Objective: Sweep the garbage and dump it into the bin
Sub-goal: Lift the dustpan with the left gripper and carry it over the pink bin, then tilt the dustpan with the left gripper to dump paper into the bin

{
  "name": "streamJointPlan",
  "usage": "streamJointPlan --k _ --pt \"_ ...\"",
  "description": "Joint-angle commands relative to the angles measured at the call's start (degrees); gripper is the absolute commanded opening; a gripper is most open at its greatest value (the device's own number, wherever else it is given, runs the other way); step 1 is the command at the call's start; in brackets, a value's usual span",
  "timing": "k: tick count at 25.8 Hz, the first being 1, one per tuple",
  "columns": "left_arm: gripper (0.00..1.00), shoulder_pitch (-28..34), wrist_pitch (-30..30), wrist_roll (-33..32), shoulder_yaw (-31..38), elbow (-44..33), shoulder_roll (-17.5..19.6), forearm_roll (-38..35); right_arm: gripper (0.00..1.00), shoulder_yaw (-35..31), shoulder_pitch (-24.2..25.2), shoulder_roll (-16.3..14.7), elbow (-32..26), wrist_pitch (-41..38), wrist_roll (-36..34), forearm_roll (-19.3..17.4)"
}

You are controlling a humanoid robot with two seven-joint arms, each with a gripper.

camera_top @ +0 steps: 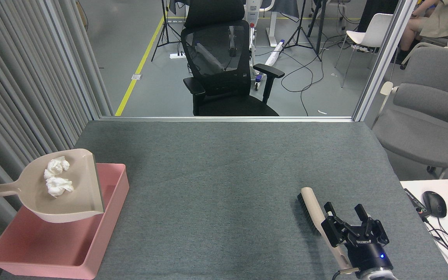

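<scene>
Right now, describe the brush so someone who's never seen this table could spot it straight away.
On the grey felt-covered table, look to the near right corner, far from the shallow pink plastic bin. The beige long-handled brush with black bristles lies flat there, beside the open right gripper. It is the only bristled thing; the beige dustpan sits opposite.
</scene>
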Motion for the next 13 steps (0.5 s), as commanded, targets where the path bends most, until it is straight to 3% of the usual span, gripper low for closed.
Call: streamJointPlan --k 1,6,13 --pt "0.21 0.0 0.0 -0.1 2.0 1.4 2.4 0.4 0.97 1.2 -0.7 0.0 0.0 0.0 0.0 0.1" --pt "0.21 0.1 -3.1 -1.8 2.0 6.1 6.3 1.7 0.97 1.5 -0.7 0.1 0.0 0.3 0.0 0.1" --pt "0.22 3.4 -7.5 -1.8 2.0 6.9 6.7 1.1 0.97 1.7 -1.6 0.3 0.1 0.3 0.0 0.1"
